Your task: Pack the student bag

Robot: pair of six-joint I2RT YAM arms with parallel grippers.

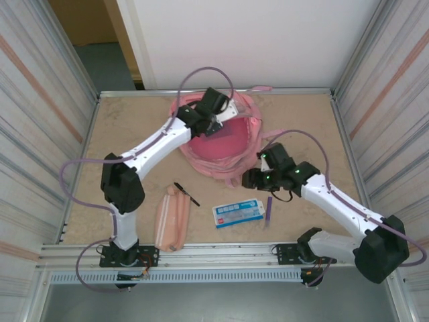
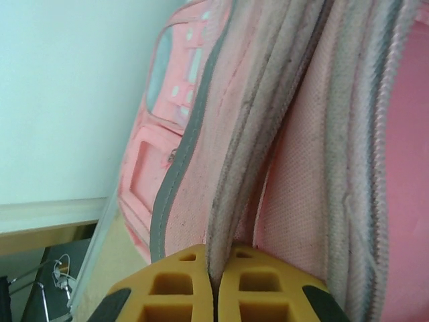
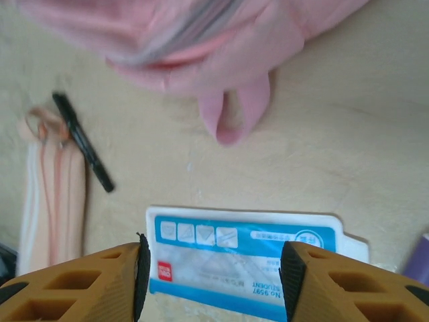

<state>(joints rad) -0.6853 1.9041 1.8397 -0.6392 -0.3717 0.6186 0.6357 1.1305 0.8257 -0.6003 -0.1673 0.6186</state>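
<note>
Both grippers over table (image 1: 127, 124). Left gripper (image 2: 214, 285) clamps tight on bag (image 1: 224, 149) rim near far edge. Right gripper (image 3: 211, 268) hangs part-open, empty, above blue pack (image 3: 234, 251) near front edge.

A robotics lab test cell: beige table (image 1: 127, 127) fenced by aluminium-framed panels (image 1: 33, 100), white wall (image 1: 268, 40) behind.

Left claw (image 2: 214, 260) pinched tight, arm reaching far; right claw (image 3: 212, 258) parted, angled down.
</note>
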